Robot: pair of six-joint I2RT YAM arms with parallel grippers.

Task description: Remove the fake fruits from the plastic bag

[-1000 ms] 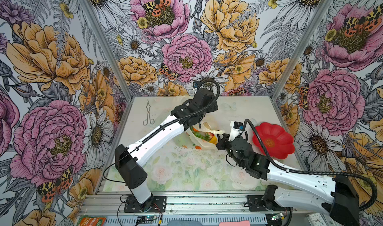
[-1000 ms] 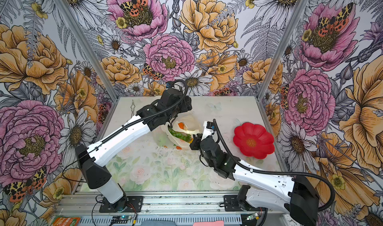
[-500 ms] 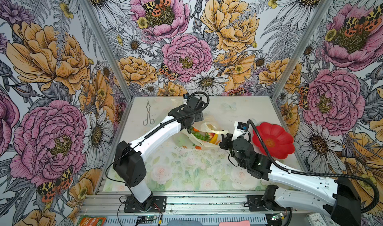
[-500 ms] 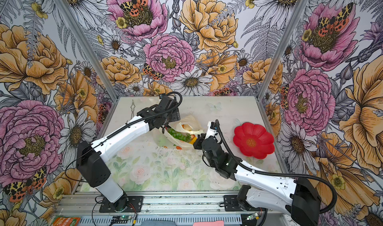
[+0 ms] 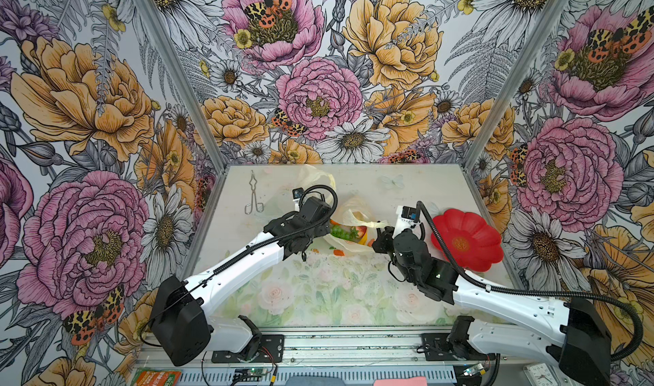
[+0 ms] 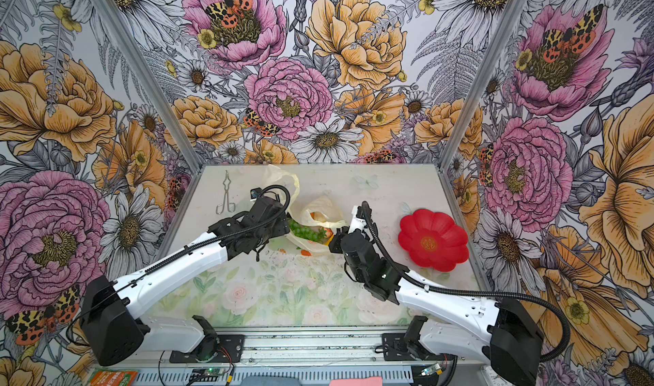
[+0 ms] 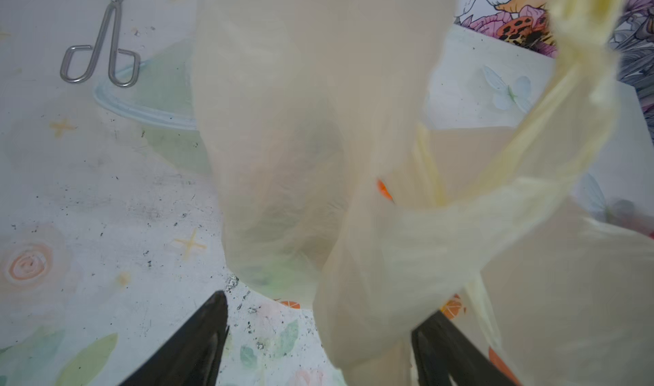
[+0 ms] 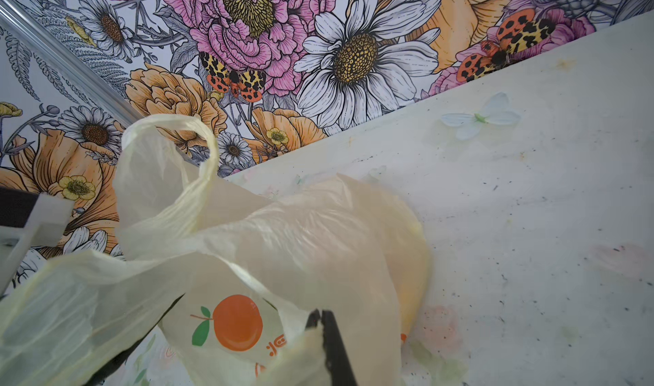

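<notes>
Top views: plastic bag (image 5: 359, 209) lies mid-table (image 5: 407, 189), its mouth gaping toward 9 o'clock. The fake fruits (image 5: 342, 232) are all inside; green grapes, something red and a yellow-orange piece show through the opening, and none lie outside. Left gripper (image 5: 320, 225) sits at the bag's 9 o'clock, fingertips hidden under the wrist. Right gripper (image 5: 381, 235) is at the bag's 4 o'clock, a strand of bag pulled taut to it. Red plate (image 5: 463, 239) at the bag's 3 o'clock, bare; metal tongs (image 5: 254, 200) at 10 o'clock, apart from both arms. Left wrist view: jaws spread wide, bag film hanging between the black fingers (image 7: 198, 349), nothing pinched, no fruit clearly seen. Right wrist view: jaws clamped tight on a fold of bag beside the printed orange (image 8: 237, 322). Judgement: the step in hand is opening the mouth; extraction not begun. The next move calls for the left gripper to close on the loose film and pull the mouth open, right gripper anchoring.
</notes>
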